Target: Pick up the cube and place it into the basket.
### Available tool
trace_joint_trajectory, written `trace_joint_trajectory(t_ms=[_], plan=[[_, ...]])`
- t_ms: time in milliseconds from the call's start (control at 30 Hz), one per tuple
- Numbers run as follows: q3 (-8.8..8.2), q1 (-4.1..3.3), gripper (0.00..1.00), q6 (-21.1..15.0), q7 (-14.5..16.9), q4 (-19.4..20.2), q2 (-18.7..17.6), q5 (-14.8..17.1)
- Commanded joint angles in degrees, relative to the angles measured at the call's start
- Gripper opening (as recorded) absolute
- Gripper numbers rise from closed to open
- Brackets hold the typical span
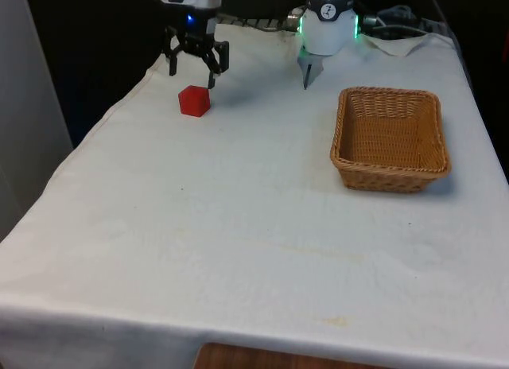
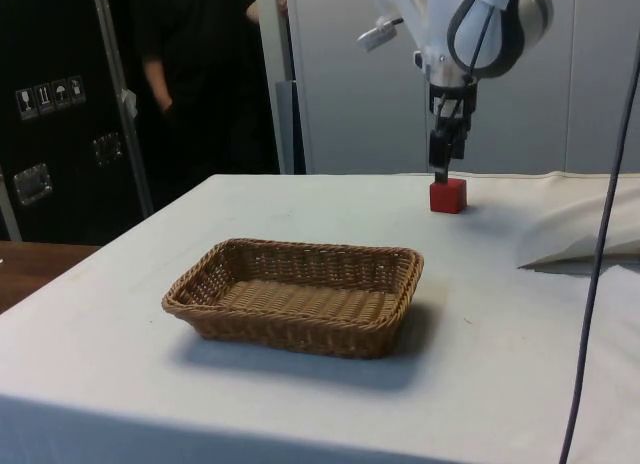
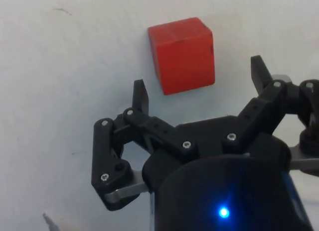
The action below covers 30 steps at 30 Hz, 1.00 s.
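The hand hangs just above the red cube, with its two fingers spread wide and nothing held in them. The cube sits on the white worktop, near the far end on the front view's left, well apart from the basket on the front view's right. In the wrist view the cube is a bit ahead of the fingers, not right between them. If the hand goes straight down, one finger might bump the cube and push it away. There is one cube, one basket and two hands.
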<state>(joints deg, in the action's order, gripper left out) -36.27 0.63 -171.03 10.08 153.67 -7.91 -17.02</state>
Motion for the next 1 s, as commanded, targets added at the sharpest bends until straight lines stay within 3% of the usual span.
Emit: trace_joint_trajectory(t_ms=[0,233,267,300,500,533,567,600,900,967], plan=[[0.29,0.34,1.00,-1.3,0.1,0.2,-0.5,0.6],[0.74,0.74,1.00,-5.1,-2.0,-0.7,-4.9,0.9],[-0.34,0.06,1.00,-4.6,-2.5,-1.3,-5.6,0.1],[0.97,0.86,1.00,-5.7,-2.6,-1.1,-6.0,0.9],[1.15,1.26,1.00,-7.9,-4.1,-1.9,-8.8,0.6],[0.97,1.20,1.00,-8.5,-4.5,-1.8,-9.4,0.5],[-0.23,0.06,1.00,-7.3,-4.6,-2.7,-10.0,0.1],[0.97,1.20,1.00,-8.5,-4.5,-1.8,-9.4,0.5],[-0.34,0.11,1.00,-8.7,-5.1,-2.3,-10.8,0.1],[-0.06,0.29,1.00,-9.1,-5.1,-2.1,-10.7,0.2]])
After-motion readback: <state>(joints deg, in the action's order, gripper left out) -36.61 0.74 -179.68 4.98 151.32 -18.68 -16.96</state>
